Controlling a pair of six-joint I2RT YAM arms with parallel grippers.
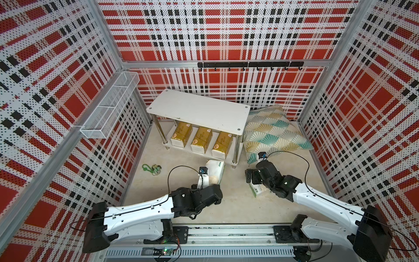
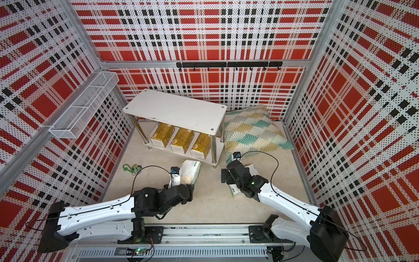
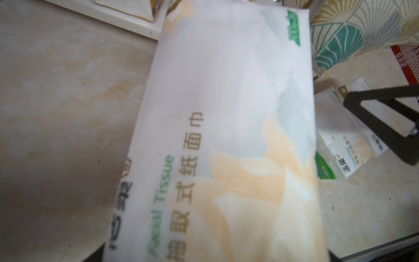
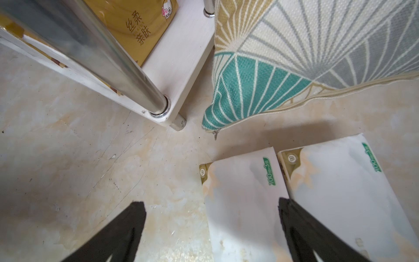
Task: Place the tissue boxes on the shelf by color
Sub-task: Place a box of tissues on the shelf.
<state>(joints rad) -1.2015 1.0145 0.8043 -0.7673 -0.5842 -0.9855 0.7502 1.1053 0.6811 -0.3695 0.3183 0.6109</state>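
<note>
The right end effector (image 4: 209, 203) gaped wide over a white pack (image 4: 244, 192) bound for the shelf (image 1: 199, 108); the left end effector (image 1: 204, 179) had a white pack between its jaws.

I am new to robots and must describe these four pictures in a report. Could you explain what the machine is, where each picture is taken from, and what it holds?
These are two robot arms, each ending in a two-finger gripper. Two pictures look down on the whole scene from above. The other two come from a camera on each wrist. A shelf stands at the back with three gold packs on its lower board and a pillow beside it. The left gripper has a white pack between its jaws; whether it grips firmly I cannot tell. The right gripper is open and empty, above two more white packs on the floor.
</note>
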